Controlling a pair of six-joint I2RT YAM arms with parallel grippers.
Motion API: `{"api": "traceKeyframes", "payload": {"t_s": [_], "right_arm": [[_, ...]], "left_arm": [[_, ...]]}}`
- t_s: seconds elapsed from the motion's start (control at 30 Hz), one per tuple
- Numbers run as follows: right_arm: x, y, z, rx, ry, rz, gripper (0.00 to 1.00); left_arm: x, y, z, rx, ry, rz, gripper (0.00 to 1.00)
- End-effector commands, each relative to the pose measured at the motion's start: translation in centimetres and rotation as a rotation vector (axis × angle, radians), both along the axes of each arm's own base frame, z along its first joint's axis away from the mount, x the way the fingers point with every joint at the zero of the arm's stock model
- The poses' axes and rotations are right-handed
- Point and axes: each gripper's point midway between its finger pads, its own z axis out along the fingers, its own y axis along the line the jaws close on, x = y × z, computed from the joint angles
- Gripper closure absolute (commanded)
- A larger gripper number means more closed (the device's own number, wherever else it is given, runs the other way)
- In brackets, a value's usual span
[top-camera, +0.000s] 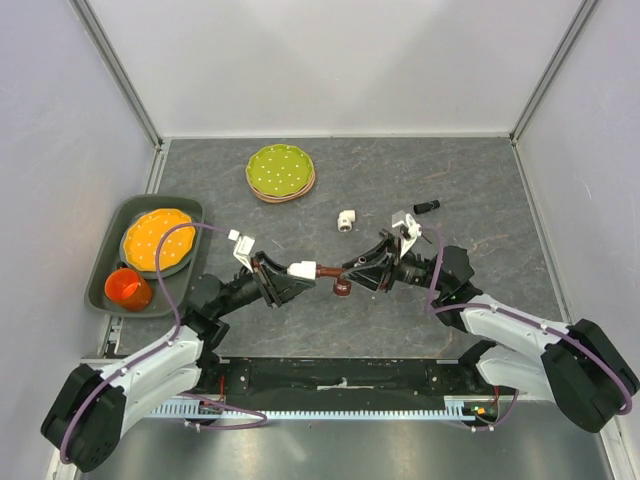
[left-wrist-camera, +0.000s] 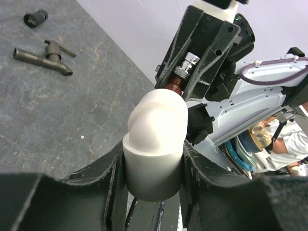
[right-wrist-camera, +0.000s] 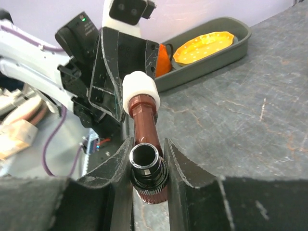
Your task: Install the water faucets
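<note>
A: Where is the reddish-brown faucet right now?

B: Off the table, in the air between the two arms, near the middle of the scene. The right end effector is clenched on its body, with an open, chrome-rimmed end facing that wrist's camera. Its other end meets the white elbow fitting, which the left end effector grasps by the lower collar.

A: Is it screwed home?

B: I can't tell. From the right wrist the brown stem runs straight into the white collar, so the axes look lined up, but the thread itself is hidden.

A: So what makes this step go well?

B: Alignment first, I'd say. Hold the elbow rigid on the left and turn the faucet about its own long axis on the right, with only a light push toward the left. Any tilt risks cross-threading the plastic. The small handle sticks out sideways, so the wrist roll needs room. Regripping looks better than forcing one long turn.

A: And the other one?

B: The dark grey faucet lies flat on the table on the right side, near the short black cylinder, and neither arm touches it. A second white elbow sits farther out, probably its mate.
</note>
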Motion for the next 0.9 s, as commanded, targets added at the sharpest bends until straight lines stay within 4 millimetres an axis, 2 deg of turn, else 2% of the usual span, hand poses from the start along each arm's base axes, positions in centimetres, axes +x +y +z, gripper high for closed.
{"api": "traceKeyframes", "payload": {"t_s": [0.0, 0.1, 0.13, 0.17, 0.2, 0.23, 0.3, 0.33, 0.37, 0.4, 0.47, 0.5, 0.63, 0.67, 0.7, 0.73, 0.77, 0.8, 0.87], "right_arm": [[0.9, 0.8, 3.2, 0.109, 0.186, -0.01, 1.0], [1.8, 1.4, 3.2, 0.121, 0.364, -0.019, 1.0], [2.0, 1.8, 2.2, 0.097, 0.435, -0.019, 1.0], [2.1, 1.9, 2.1, 0.101, 0.478, -0.009, 1.0], [1.8, 2.1, 2.1, 0.104, 0.514, 0.012, 1.0], [1.8, 2.4, 2.2, 0.136, 0.591, 0.036, 1.0], [1.4, 2.5, 2.2, 0.17, 0.636, 0.072, 1.0], [1.2, 2.6, 2.9, 0.213, 0.656, 0.112, 0.98], [1.1, 2.6, 3.0, 0.228, 0.662, 0.126, 0.94], [1.1, 2.6, 3.0, 0.241, 0.67, 0.133, 0.83], [1.1, 2.6, 3.3, 0.263, 0.647, 0.149, 0.72], [1.1, 2.6, 3.4, 0.267, 0.635, 0.148, 0.57], [1.3, 2.5, 3.3, 0.237, 0.519, 0.114, 0.26], [1.7, 2.5, 3.0, 0.215, 0.454, 0.081, 0.2], [2.1, 2.6, 1.8, 0.166, 0.467, 0.047, 0.09], [2.3, 2.4, 1.8, 0.15, 0.44, 0.023, 0.02], [2.9, 2.3, 1.4, 0.131, 0.427, -0.021, 0.02], [3.5, 2.1, -0.1, 0.056, 0.4, -0.066, 0.02], [4.5, 1.4, 0.0, 0.022, 0.341, -0.149, 0.02]], "left_arm": [[-0.6, 0.6, 3.8, -0.049, -0.23, 0.021, 0.98], [-1.1, 1.3, 4.3, -0.041, -0.322, 0.05, 0.98], [-1.2, 1.5, 4.1, -0.028, -0.359, 0.058, 0.98], [-1.4, 1.6, 4.2, -0.027, -0.381, 0.064, 0.98], [-1.8, 2.0, 4.9, -0.044, -0.421, 0.074, 0.98], [-1.9, 2.1, 4.4, -0.037, -0.44, 0.082, 0.98], [-2.2, 2.5, 4.6, -0.049, -0.471, 0.098, 0.98], [-2.2, 2.5, 4.4, -0.046, -0.478, 0.101, 0.98], [-2.1, 2.5, 4.3, -0.044, -0.475, 0.103, 0.98], [-2.1, 2.4, 4.1, -0.041, -0.467, 0.1, 0.98], [-2.0, 2.3, 4.0, -0.039, -0.453, 0.098, 0.98], [-1.8, 2.3, 3.9, -0.035, -0.439, 0.099, 0.98], [-0.4, 2.1, 2.8, -0.003, -0.327, 0.136, 0.98], [0.1, 2.2, 2.7, -0.001, -0.303, 0.158, 0.98], [0.3, 2.2, 2.6, -0.005, -0.271, 0.163, 0.98], [0.6, 2.3, 2.5, -0.009, -0.251, 0.176, 0.98], [0.7, 2.3, 2.3, -0.01, -0.232, 0.179, 0.98], [0.8, 2.3, 2.4, -0.022, -0.204, 0.182, 0.98], [1.4, 2.3, 2.1, -0.021, -0.162, 0.202, 0.98]]}}
